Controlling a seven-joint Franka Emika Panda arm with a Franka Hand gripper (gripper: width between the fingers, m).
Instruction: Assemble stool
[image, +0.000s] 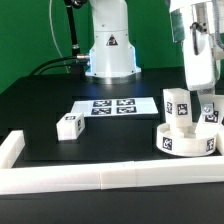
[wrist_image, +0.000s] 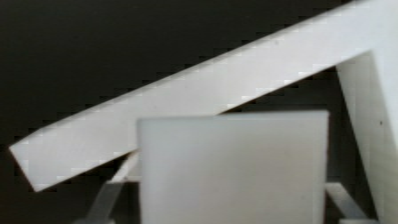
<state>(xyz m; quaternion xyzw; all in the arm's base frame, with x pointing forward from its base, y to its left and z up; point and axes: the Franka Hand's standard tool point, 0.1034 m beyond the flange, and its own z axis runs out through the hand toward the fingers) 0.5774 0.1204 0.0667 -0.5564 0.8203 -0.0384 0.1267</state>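
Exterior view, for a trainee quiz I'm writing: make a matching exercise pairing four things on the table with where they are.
1 seat
2 loose leg
3 marker board
4 border rail

A along the table's near edge
B the exterior view's right, carrying upright legs
C in front of the robot base
D the exterior view's left of the marker board

Pairs: 1-B, 2-D, 3-C, 4-A

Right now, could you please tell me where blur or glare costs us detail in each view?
Exterior view: fairly sharp, but tags on the marker board are coarse, those on the lying leg are smeared, and the white border rail is washed out. Wrist view: the white block nearest the lens is soft-edged and featureless; the slanted white bar behind it is blurred.
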